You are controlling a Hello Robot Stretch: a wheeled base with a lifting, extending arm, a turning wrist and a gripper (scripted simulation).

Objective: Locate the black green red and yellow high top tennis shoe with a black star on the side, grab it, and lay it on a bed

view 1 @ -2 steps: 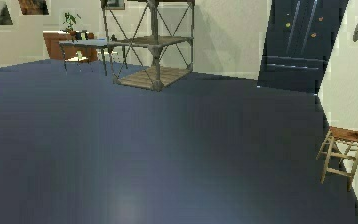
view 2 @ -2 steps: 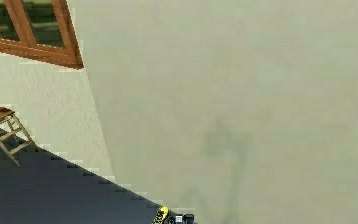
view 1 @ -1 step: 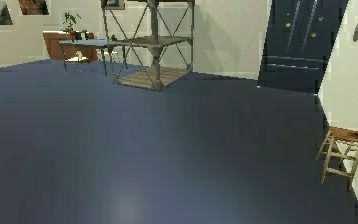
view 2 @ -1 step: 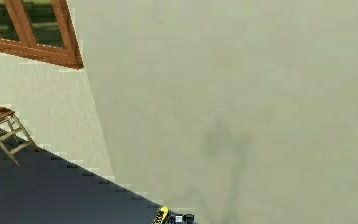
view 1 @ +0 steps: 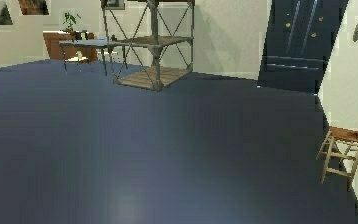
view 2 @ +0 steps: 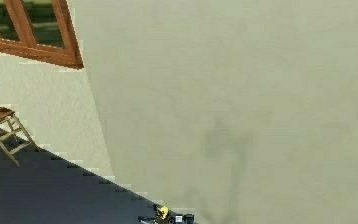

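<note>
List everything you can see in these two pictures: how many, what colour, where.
shelf unit: one, grey frame with wooden boards, forward view's top middle.
table: one, blue-grey top, forward view's upper left.
plant: one, green, by the table near the far wall.
door: one, dark blue, forward view's upper right.
stool: one, light wood, forward view's right edge; likely the same one at the arm side view's left.
window: one, brown frame, arm side view's top left.
yellow blob: one, arm side view's bottom edge, too small to name.
gripper: one, dark, beside the blob; cannot tell whether it holds anything.
</note>
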